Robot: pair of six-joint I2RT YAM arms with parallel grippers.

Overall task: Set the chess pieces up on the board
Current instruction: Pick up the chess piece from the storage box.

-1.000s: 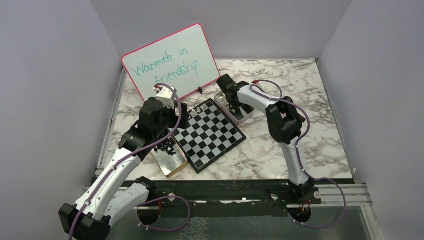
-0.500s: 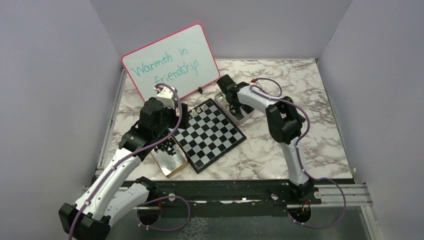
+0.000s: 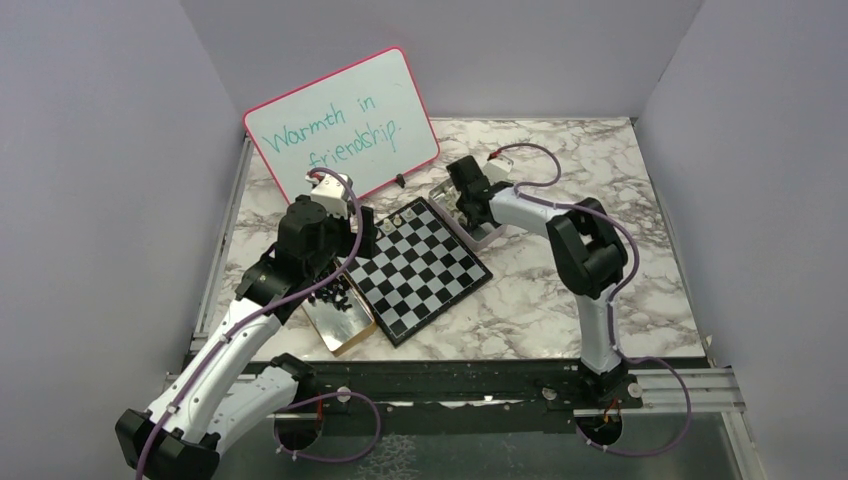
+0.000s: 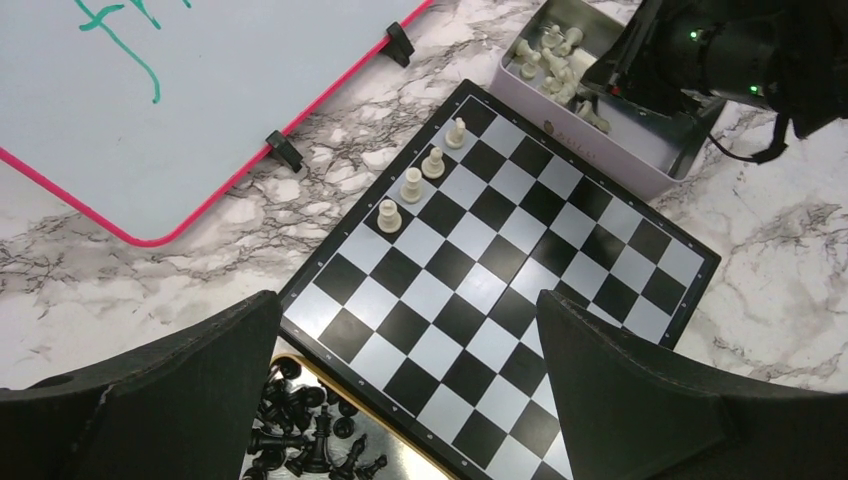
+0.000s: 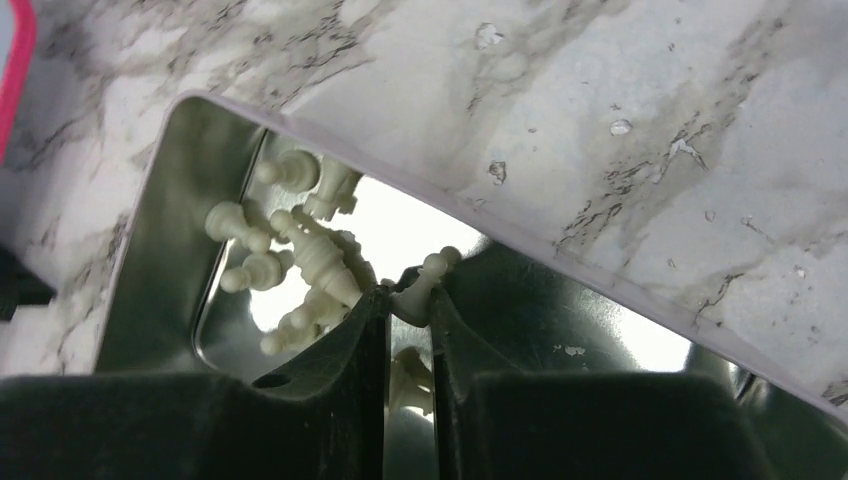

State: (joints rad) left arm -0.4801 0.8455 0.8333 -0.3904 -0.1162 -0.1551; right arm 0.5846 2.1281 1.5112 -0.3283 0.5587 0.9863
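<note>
The board [image 3: 420, 268] lies tilted mid-table, with several cream-white chess pieces [image 4: 421, 176] standing in a row along its far-left edge. Loose cream pieces [image 5: 300, 255] lie in a silver tin [image 5: 150, 250] beside the board's far corner. My right gripper [image 5: 408, 295] reaches into that tin [image 3: 488, 236], shut on a cream pawn [image 5: 425, 283] pinched at the fingertips. Black pieces [image 4: 300, 440] are heaped in a gold-rimmed tin [image 3: 345, 330] on the board's left. My left gripper [image 4: 405, 320] hovers over the board's near-left edge, open, with nothing between its fingers.
A pink-rimmed whiteboard [image 3: 340, 125] with green writing leans at the back left, its black clip feet [image 4: 284, 151] close to the board's far edge. Grey walls enclose the marble table [image 3: 560, 290] on three sides.
My right gripper's jaws have narrowed onto the cream pawn in the tin, and the right arm's elbow has shifted rightward. The left arm has not moved.
</note>
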